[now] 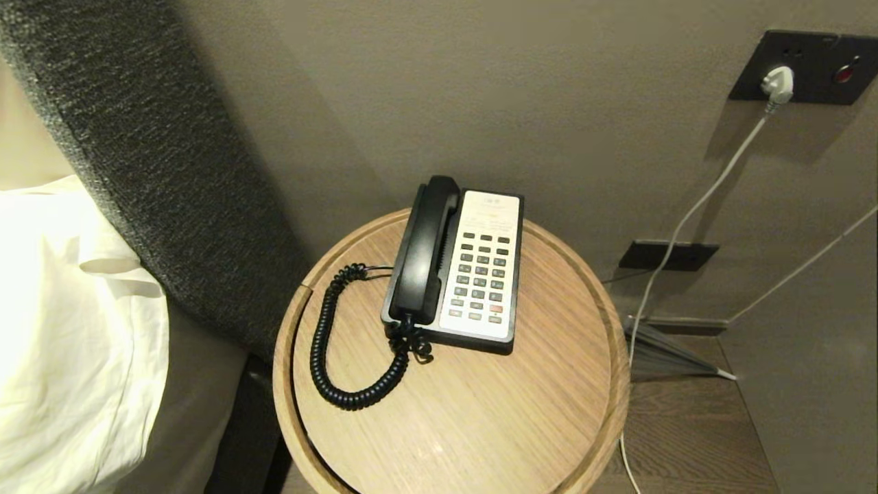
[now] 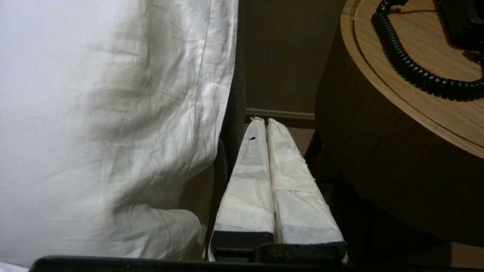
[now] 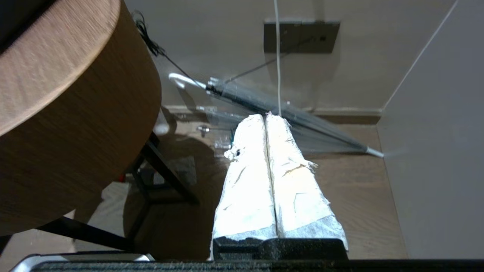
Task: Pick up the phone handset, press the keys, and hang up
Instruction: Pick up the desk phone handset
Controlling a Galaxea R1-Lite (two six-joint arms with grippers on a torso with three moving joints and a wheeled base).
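The glossy black phone handset (image 1: 425, 250) lies in its cradle on the left side of the black phone base (image 1: 511, 274), whose white panel carries the keys (image 1: 482, 274). A black coiled cord (image 1: 329, 350) loops from the handset over the round wooden table (image 1: 480, 412); part of the cord (image 2: 412, 68) shows in the left wrist view. Neither arm appears in the head view. My left gripper (image 2: 264, 121) hangs shut and empty below the table's rim, between bedding and table. My right gripper (image 3: 266, 116) hangs shut and empty beside the table, above the floor.
White bedding (image 1: 62, 329) and a grey headboard (image 1: 158, 151) stand left of the table. A wall socket with a white plug (image 1: 777, 84) and its cable (image 1: 693, 206) are at the right. A folded umbrella (image 3: 280, 107) lies on the floor by the wall.
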